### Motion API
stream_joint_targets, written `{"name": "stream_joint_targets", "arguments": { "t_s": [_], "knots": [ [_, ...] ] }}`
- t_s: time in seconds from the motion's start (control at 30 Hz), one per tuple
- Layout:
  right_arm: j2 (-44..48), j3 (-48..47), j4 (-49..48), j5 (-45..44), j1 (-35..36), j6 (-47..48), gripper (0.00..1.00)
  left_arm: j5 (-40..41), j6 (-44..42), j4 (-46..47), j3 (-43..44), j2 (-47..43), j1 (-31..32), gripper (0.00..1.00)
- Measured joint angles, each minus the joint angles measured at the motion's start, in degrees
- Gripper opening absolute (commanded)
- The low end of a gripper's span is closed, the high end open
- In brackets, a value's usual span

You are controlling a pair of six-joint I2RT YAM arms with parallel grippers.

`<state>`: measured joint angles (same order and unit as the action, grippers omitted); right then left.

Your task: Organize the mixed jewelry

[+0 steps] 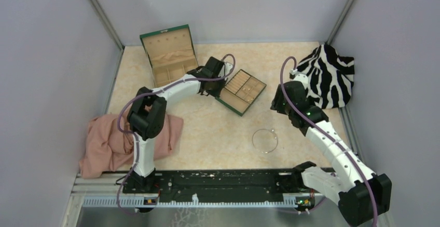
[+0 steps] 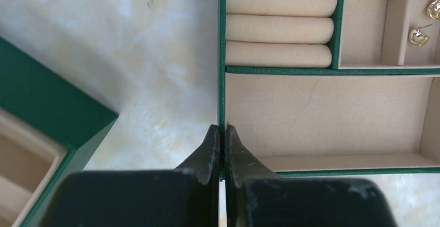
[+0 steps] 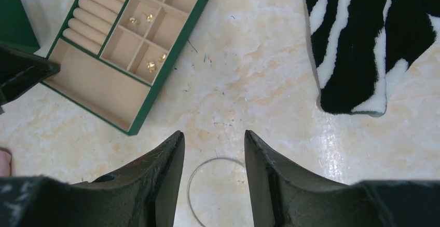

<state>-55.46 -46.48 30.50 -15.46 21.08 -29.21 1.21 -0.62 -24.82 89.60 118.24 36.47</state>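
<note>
The tan compartment tray with a green rim lies mid-table. Several small gold pieces sit in its small compartments, and two of them show in the left wrist view. My left gripper is shut on the tray's rim at its left edge, by the large bare compartment. It also shows in the top view. The thin silvery wire hoop lies flat on the table nearer the front. My right gripper is open and empty above the table, with the hoop seen between its fingers.
The open green box lined tan stands at the back left, close to the tray. A zebra-striped cloth lies at the back right. A pink cloth lies at the front left. Grey walls enclose the table.
</note>
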Motion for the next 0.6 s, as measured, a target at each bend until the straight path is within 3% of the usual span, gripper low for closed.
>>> {"name": "stream_joint_targets", "arguments": {
  "t_s": [0.4,0.47,0.53,0.6],
  "knots": [
    [-1.7,0.76,-2.12,1.88,0.0,0.04,0.46,-8.37,-13.2,-2.38,-7.26,-4.0,-1.51,0.01],
    [-1.7,0.87,-2.08,1.88,0.0,0.09,0.46,-9.51,-14.1,-2.27,-7.1,-3.56,-1.53,0.19],
    [-1.7,0.85,-2.12,1.88,0.0,0.17,0.46,-9.57,-14.25,-2.34,-6.16,-2.58,-1.53,0.48],
    [-1.68,0.87,-2.1,1.84,0.0,0.24,0.46,-9.22,-12.76,-3.69,-3.15,-0.17,-1.53,0.55]
  ]
}}
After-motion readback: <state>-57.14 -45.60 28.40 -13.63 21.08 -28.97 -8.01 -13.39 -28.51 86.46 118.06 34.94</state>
